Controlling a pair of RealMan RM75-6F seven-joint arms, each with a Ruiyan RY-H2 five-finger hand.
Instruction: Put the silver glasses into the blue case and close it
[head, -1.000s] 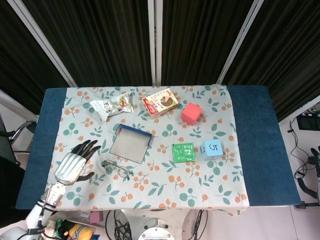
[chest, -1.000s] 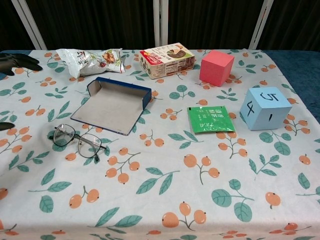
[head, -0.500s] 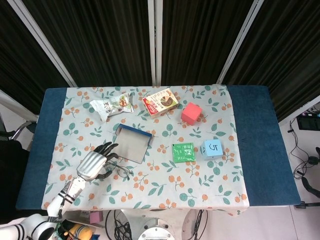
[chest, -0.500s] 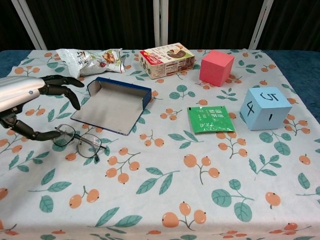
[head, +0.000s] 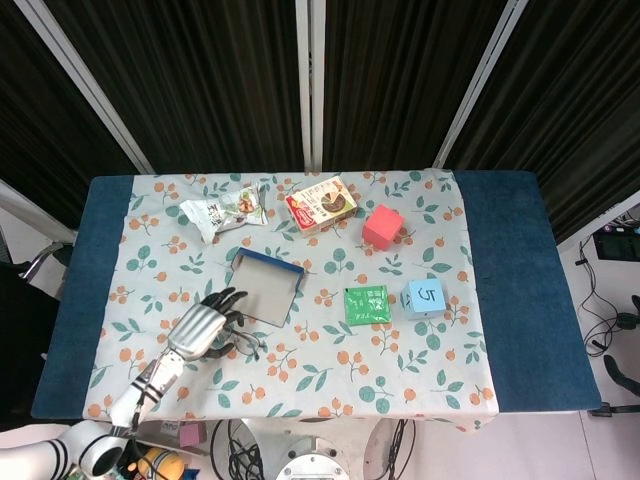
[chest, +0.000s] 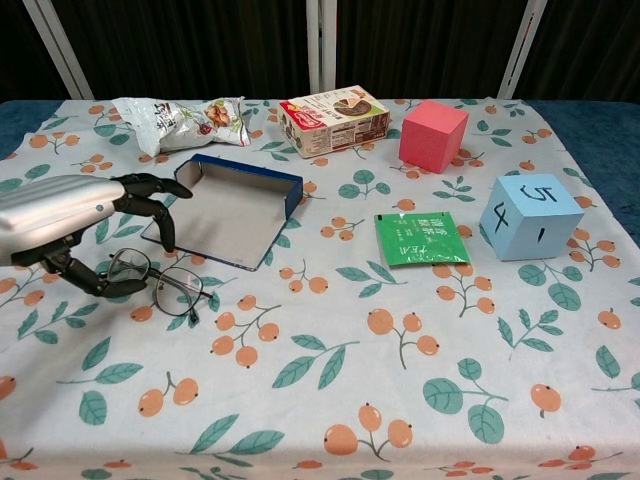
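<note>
Left robot hand (chest: 75, 215) hovers at frame left, fingers spread, gripping nothing, partly masking the silver glasses (chest: 157, 281). Light-blue cube (chest: 530, 216) reads 5, 4. Snack-box (chest: 333, 120) print's unreadable.

A white cloth (chest: 330, 400) printed with orange berries and green leaves covers the dark blue counter (head: 510, 300). The left hand (chest: 70, 215) is silver with black fingers (chest: 150, 205); the glasses (chest: 155, 283) have thin silvery rims, and the open case (chest: 228, 212) is blue outside, grey within. Far right sit a pink-red cube (chest: 433, 134), a light blue cube (chest: 530, 216) with black numerals, and a green packet (chest: 420, 238).
</note>
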